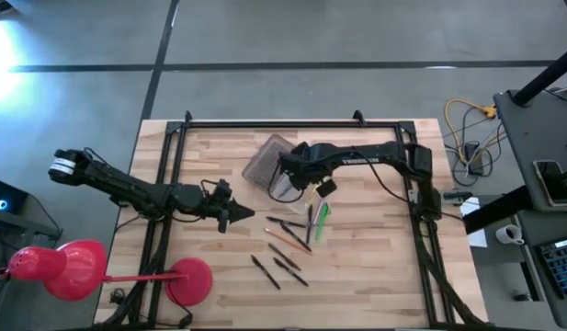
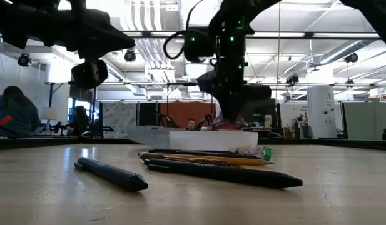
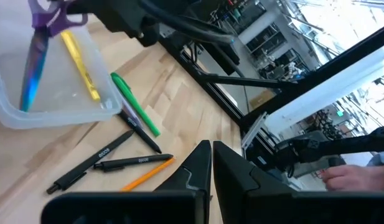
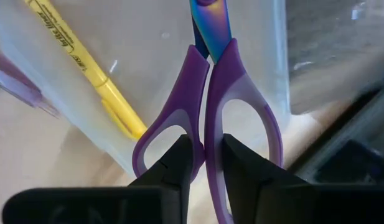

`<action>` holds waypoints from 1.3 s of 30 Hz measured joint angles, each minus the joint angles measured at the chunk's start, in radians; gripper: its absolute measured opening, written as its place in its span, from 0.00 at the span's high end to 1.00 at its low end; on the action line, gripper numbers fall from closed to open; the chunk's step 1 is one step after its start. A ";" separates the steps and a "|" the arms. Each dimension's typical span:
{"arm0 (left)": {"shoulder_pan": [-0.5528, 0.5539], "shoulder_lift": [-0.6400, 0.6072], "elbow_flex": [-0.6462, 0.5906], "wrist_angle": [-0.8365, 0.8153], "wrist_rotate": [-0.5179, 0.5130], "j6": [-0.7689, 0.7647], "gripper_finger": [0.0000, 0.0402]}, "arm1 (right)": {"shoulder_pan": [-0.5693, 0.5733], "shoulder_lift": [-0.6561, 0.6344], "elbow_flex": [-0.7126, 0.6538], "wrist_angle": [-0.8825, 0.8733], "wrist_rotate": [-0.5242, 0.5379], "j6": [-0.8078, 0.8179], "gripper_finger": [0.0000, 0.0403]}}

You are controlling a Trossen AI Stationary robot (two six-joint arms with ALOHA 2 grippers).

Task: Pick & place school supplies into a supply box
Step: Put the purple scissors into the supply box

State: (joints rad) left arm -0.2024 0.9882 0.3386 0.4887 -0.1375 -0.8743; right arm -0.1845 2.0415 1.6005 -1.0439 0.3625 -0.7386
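My right gripper (image 4: pixel 207 146) hangs over the supply box (image 1: pixel 285 184) and is shut on purple-handled scissors (image 4: pixel 210 68). The open, clear box (image 3: pixel 55 112) has a yellow highlighter (image 3: pixel 79 65) lying in it. Its grey lid (image 1: pixel 265 158) lies at the box's far left side. A green marker (image 3: pixel 135 102), black pens (image 3: pixel 92 162) and an orange pencil (image 3: pixel 148 177) lie on the table near the box. More black pens (image 1: pixel 265 272) lie nearer the front edge. My left gripper (image 3: pixel 211 149) is shut, holds nothing, and hovers left of the pens (image 1: pixel 242 214). My right gripper holds the scissors by the purple handles (image 4: pixel 207 118), where the two loops meet, pinched between its two fingers (image 4: pixel 187 158). The fingers come from above, pointing down along the scissors. The scissors hang tilted below them, with the iridescent blades (image 3: pixel 31 74) reaching into the box.
A black frame (image 1: pixel 173 165) runs along the table's left, far and right sides. A red lamp (image 1: pixel 72 267) stands at the near left corner. Cables and equipment (image 1: pixel 471 138) sit beyond the right edge. People show in the room behind (image 2: pixel 17 112).
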 joint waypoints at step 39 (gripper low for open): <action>0.001 0.000 0.000 -0.025 -0.041 -0.019 1.00 | -0.074 -0.009 -0.001 0.059 -0.196 0.200 0.68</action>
State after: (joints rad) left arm -0.2012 0.9882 0.3386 0.4639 -0.1781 -0.8928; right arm -0.2583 2.0329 1.5993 -0.9850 0.1667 -0.5381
